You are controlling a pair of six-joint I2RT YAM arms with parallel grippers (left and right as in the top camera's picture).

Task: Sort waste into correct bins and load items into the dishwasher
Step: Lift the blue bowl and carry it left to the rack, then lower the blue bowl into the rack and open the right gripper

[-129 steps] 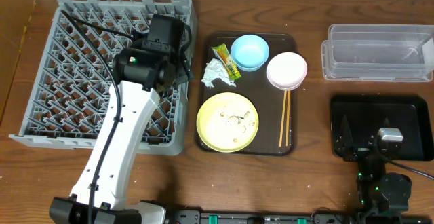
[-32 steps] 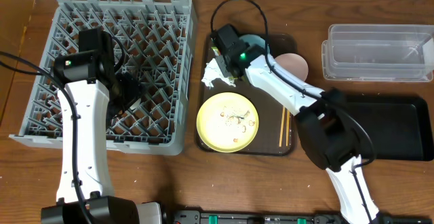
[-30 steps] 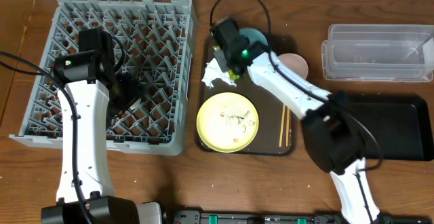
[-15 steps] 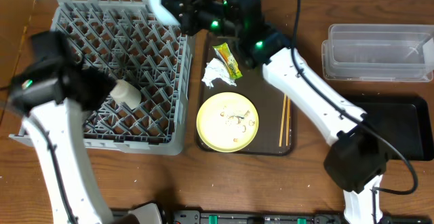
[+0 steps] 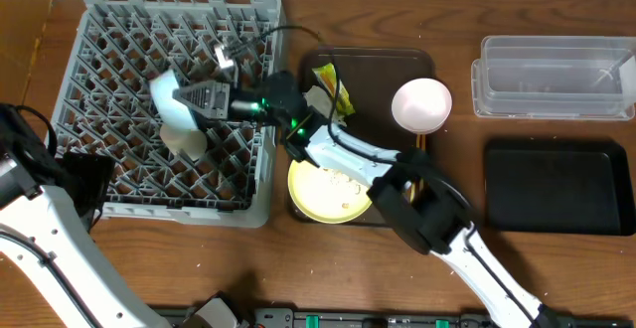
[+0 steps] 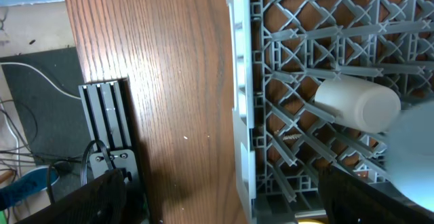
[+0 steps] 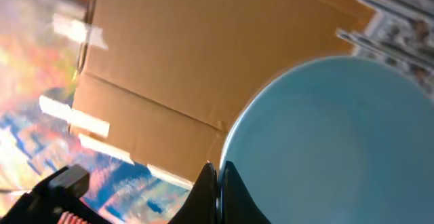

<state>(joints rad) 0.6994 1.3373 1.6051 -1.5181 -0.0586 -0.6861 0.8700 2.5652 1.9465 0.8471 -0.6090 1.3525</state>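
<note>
While the light blue bowl [image 5: 167, 99] hangs tilted and blurred over the middle of the grey dish rack [image 5: 109, 30], the right hand [image 5: 204, 99] pinches its rim, fingers [image 7: 211, 183] pressed together on the edge in the right wrist view. Just beneath the bowl, the small cream cup [image 5: 187, 142] lies on its side among the rack's pegs; whether bowl and cup touch cannot be told. The right arm reaches across from the dark brown serving tray [image 5: 378, 62], hiding part of the yellow plate [image 5: 323, 191] on it. The yellow-green snack wrapper [image 5: 336, 80] and the pinkish-white bowl [image 5: 421, 104] also sit on that tray. Further right on the counter [image 5: 298, 268] stand the clear plastic tub [image 5: 556, 75] and, nearer the front edge, the black tray [image 5: 556, 184]. The left hand [image 6: 227, 207] hangs over the rack's outer wall and the counter beside it, fingers spread wide and holding nothing.
</note>
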